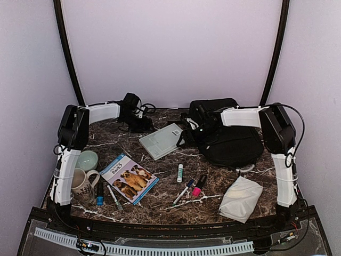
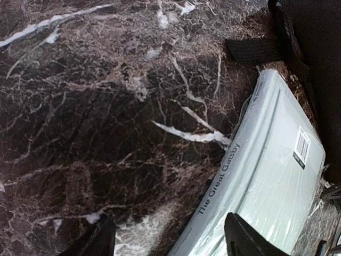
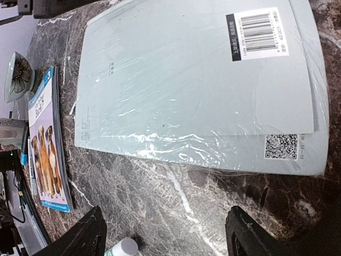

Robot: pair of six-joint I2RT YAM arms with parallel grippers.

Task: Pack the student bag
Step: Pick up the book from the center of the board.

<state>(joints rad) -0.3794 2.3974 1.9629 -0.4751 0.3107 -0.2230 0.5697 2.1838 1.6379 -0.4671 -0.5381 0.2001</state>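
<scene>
Barely begun, by the look of it: student bag point(image 1: 229, 138) slumped at the back right of the counter point(image 1: 160, 209), with no telling whether open or what lies inside. Left to pack, all loose on the marble: shrink-wrapped copy of The Great Gatsby point(image 3: 192, 85) just beside the bag's left side, dog booklet point(image 1: 129, 177), mug point(image 1: 82, 185), bowl point(image 1: 87, 159), markers point(image 1: 184, 192), white pouch point(image 1: 241, 198). Nothing gripped: left fingers point(image 2: 242, 240) spread apart over bare marble beside the book's spine, right fingers point(image 3: 250, 234) likewise apart near the book's edge, barcode side up.
</scene>
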